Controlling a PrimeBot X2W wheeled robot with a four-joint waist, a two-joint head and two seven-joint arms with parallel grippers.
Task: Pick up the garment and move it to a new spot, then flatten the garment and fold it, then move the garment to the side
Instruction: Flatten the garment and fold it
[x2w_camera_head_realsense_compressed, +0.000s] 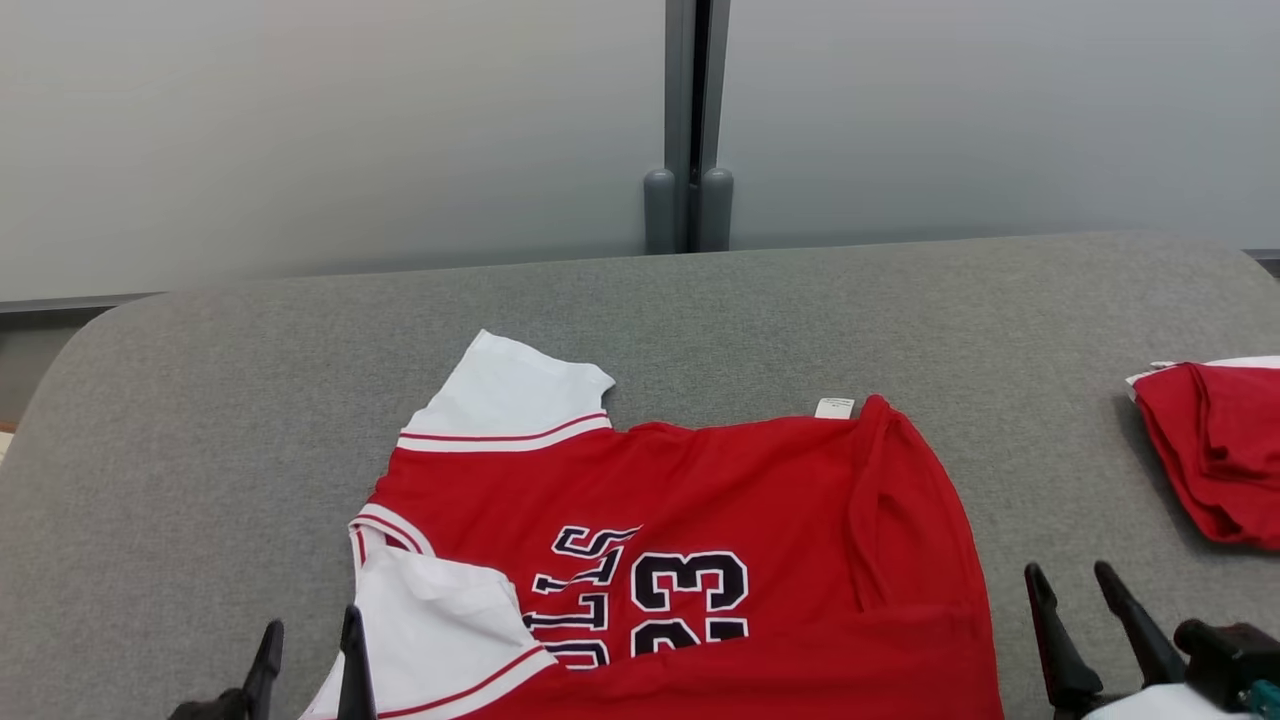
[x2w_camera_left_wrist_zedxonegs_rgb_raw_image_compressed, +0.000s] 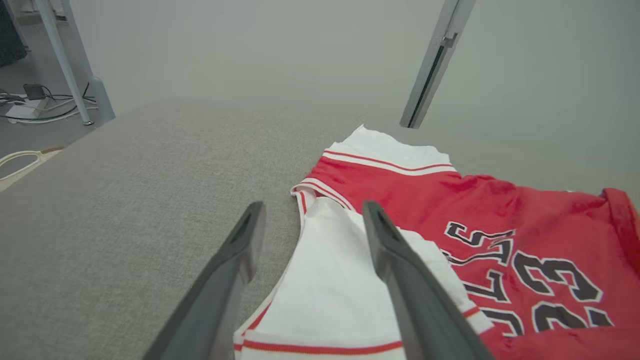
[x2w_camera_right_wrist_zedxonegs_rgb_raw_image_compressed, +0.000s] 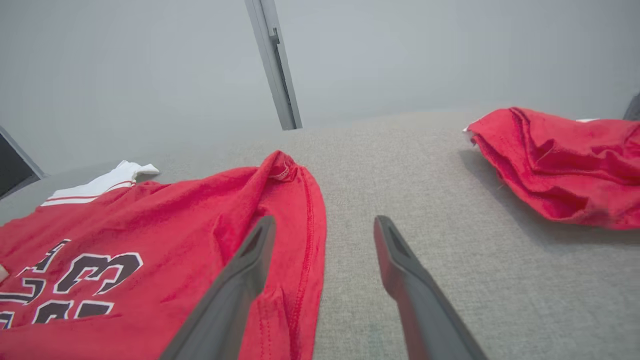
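Our left gripper (x2w_camera_head_realsense_compressed: 311, 618) stands wide open and empty at the white sleeve of the red garment (x2w_camera_head_realsense_compressed: 760, 480), which lies spread mid-front on the grey table (x2w_camera_head_realsense_compressed: 200, 420). Our right gripper (x2w_camera_head_realsense_compressed: 1066, 568) is equally spread and empty just beside its hem. A second red cloth (x2w_camera_head_realsense_compressed: 1215, 450) lies far right.

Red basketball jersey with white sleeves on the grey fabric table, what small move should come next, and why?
Probably lower the open right gripper onto the rumpled right edge of the red basketball jersey and pinch it, ready to pull flat. That edge stands up in a ridge, and the empty gripper hovers just beside it.
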